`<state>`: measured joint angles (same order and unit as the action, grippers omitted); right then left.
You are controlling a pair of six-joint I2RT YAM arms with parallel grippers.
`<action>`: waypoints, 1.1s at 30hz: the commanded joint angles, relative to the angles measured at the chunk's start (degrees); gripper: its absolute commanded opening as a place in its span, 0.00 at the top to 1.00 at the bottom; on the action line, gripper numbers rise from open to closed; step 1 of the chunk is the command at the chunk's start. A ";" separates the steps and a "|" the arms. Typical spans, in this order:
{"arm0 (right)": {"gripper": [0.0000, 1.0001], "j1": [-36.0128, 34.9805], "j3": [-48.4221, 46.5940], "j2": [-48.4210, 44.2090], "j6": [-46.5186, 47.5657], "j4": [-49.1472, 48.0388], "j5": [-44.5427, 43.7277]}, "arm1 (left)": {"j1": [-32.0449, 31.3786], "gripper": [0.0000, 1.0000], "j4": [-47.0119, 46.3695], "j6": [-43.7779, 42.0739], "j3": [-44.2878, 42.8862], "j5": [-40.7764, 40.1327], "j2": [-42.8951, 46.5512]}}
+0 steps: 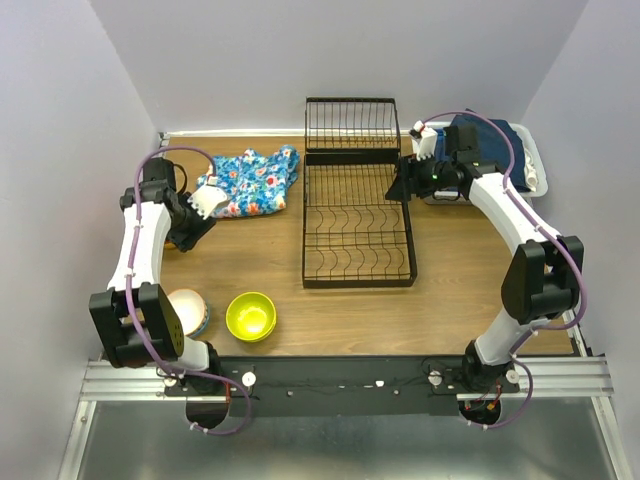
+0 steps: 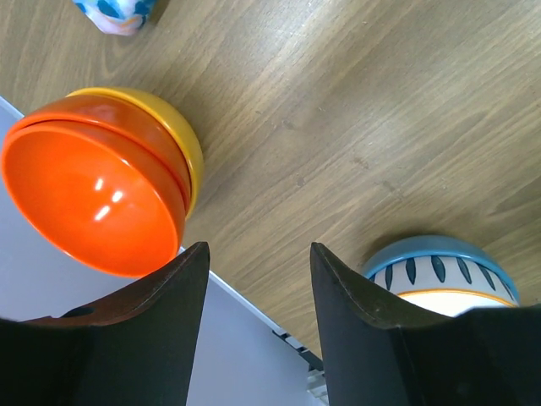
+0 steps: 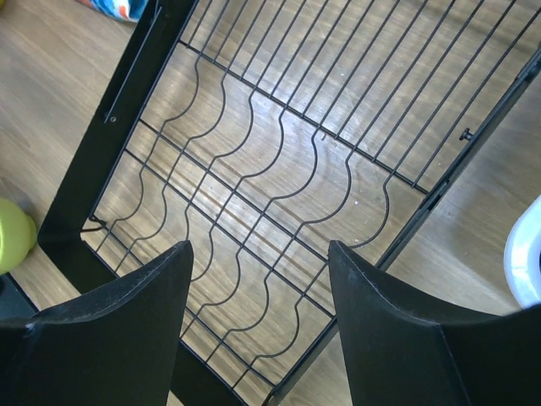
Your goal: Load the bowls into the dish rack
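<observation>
**Top external view.** Find the left gripper [image 1: 188, 228] at the left edge of the wooden table [image 1: 460, 270], near a floral cloth [image 1: 248, 180]. You cannot tell its opening from here. The right gripper [image 1: 400, 185] hangs at the right side of the dish rack [image 1: 355, 215], which lies mid-table. A lime-green bowl [image 1: 250, 315] and a blue bowl [image 1: 203, 320] with a pale bowl [image 1: 184, 304] nested in it sit upright at the near left, well apart from the rack. A white basket [image 1: 532, 160] stands far right. Pale walls [image 1: 60, 120] enclose the table.

**Left wrist view.** The fingers [image 2: 169, 296] are spread and released, gripping nothing. Just beyond them, a red-orange bowl [image 2: 84, 194] nested in a yellow-orange bowl [image 2: 173, 127] sits upright by the wall.

**Right wrist view.** The fingers [image 3: 144, 304] are spread and empty, above the rack's curved dividers.
</observation>
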<state>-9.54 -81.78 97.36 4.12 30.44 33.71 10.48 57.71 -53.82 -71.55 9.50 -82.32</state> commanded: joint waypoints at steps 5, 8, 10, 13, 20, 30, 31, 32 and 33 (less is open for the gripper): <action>0.27 -0.04 -0.75 1.60 0.80 -1.26 2.23 | 1.90 0.38 -5.06 -0.23 -0.69 -6.59 1.29; 0.27 -0.04 -0.75 1.95 0.28 -1.69 2.32 | 3.66 0.38 -6.30 0.12 -3.15 -6.60 -0.55; 0.27 -0.13 -0.66 2.04 -0.08 -2.13 2.58 | 4.28 0.38 -6.12 -0.23 -4.74 -6.60 -2.22; 0.27 -0.13 -0.58 2.30 -0.25 -2.31 2.32 | 4.29 0.37 -7.43 -0.58 -5.27 -6.51 -3.54; 0.27 -0.04 -1.45 2.83 -0.08 -1.96 1.79 | 4.20 0.38 -7.00 -1.63 -6.67 -5.20 -5.83; 0.27 -0.13 -3.30 4.77 -0.25 -1.52 1.53 | 3.93 0.38 -9.02 -1.55 -5.45 -7.30 -8.20; 0.27 -0.13 -3.47 4.94 -0.17 -1.35 1.44 | 3.93 0.38 -9.28 -1.90 -5.18 -7.30 -8.46; 0.27 -0.13 -3.65 5.03 -0.08 -1.26 1.27 | 3.93 0.39 -9.37 -1.99 -5.09 -7.13 -8.55; 0.27 -0.04 -3.83 5.20 0.10 -1.08 1.18 | 3.93 0.39 -9.55 -1.99 -5.00 -7.21 -8.64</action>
<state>-9.54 -83.07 101.43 4.08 29.54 34.81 14.50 49.23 -54.81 -76.71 3.44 -90.02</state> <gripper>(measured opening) 0.728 0.620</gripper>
